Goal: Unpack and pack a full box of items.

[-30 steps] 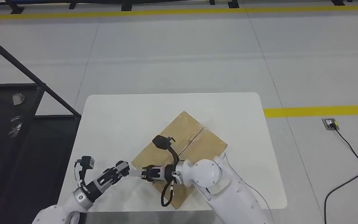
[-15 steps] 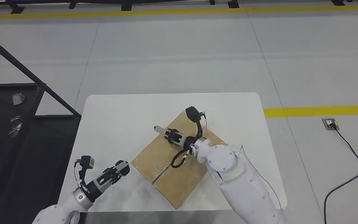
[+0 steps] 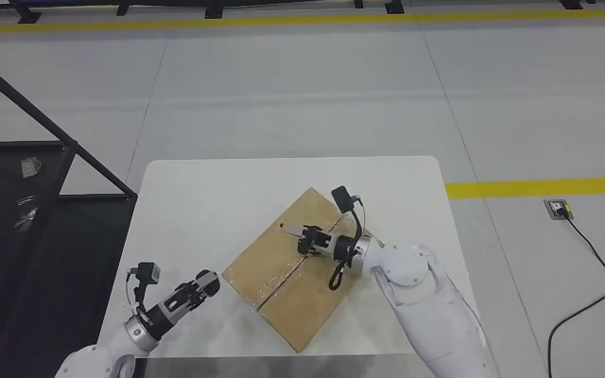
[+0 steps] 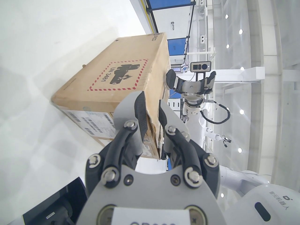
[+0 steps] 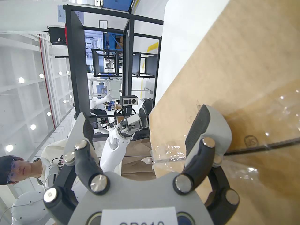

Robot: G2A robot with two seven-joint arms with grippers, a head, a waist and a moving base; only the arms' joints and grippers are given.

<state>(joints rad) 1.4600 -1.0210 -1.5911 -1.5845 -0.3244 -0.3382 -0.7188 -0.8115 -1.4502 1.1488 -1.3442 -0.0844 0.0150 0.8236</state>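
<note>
A brown cardboard box (image 3: 284,288) sits cornerwise in the middle of the white table (image 3: 189,208), its top flaps closed along a taped seam (image 5: 269,145). My left gripper (image 3: 210,281) is at the box's near-left corner. In the left wrist view the left gripper (image 4: 151,114) is part open, lined up with the torn vertical corner edge of the box (image 4: 112,78). My right gripper (image 3: 301,233) hovers over the far half of the box top. It stands open (image 5: 143,115), one finger (image 5: 206,122) just above the cardboard (image 5: 246,59), and holds nothing. The left wrist view shows the right gripper (image 4: 190,77) past the box.
A black metal rack (image 3: 38,189) stands left of the table. Bare tabletop lies all around the box, widest at the far left and right. The table's front edge is close behind my left gripper.
My right gripper has swung from the box's near-left corner, beside the left gripper, across the top towards the far side. The left arm has kept still.
</note>
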